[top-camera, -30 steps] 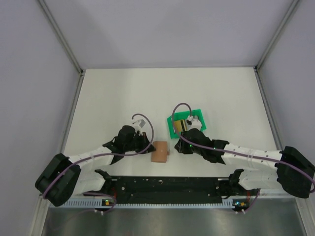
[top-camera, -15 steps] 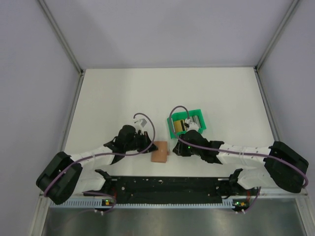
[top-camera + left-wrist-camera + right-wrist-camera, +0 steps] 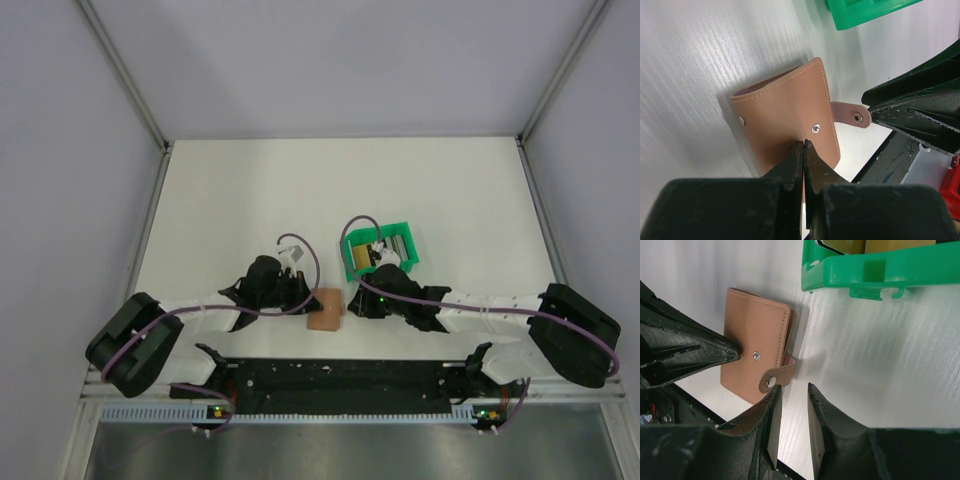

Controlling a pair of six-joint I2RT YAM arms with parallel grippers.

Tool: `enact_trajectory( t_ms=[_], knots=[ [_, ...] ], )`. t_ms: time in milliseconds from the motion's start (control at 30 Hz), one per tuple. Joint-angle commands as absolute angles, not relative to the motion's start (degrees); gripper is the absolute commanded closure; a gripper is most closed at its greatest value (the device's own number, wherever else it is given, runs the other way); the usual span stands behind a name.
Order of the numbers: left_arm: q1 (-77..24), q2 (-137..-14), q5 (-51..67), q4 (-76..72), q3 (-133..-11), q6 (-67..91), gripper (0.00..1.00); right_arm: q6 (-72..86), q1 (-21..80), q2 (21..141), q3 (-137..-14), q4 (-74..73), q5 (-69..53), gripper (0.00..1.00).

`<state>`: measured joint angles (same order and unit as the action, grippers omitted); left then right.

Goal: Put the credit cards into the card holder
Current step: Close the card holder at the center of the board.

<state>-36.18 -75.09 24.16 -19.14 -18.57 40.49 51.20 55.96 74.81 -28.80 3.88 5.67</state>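
Observation:
The tan card holder [image 3: 324,310] lies closed on the table between the two grippers. Its strap tab [image 3: 772,381] is unsnapped and sticks out toward the right gripper. My left gripper [image 3: 804,142] is shut, with its tips resting on the holder's face [image 3: 785,125] beside a snap stud. My right gripper [image 3: 792,387] is open just right of the holder; its left finger [image 3: 771,402] is beside the tab and nothing is between the fingers. Credit cards, a yellow-gold one [image 3: 365,257] and a grey one [image 3: 395,245], lie in the green tray [image 3: 381,268].
The green tray [image 3: 880,270] stands just beyond the holder, to its right, and its corner [image 3: 865,10] shows in the left wrist view. The black rail of the arm bases [image 3: 340,378] runs along the near edge, close in front of the holder.
My right gripper has moved slightly down and left at the holder's strap side. The left arm has edged slightly right, still shut on the holder's face.

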Motion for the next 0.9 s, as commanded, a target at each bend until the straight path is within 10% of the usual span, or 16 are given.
enact_trajectory(
  t_ms=[0,867],
  knots=[
    [-36.39,-75.59,22.06,-20.74,-17.14,39.73,1.0,51.15,55.37,75.76,-29.62,6.5,5.01,0.73],
    [-36.39,-73.12,20.3,-16.61,-17.49,38.06,1.0,48.69,55.28,79.89,-33.75,8.09,1.49,0.79]
  ],
)
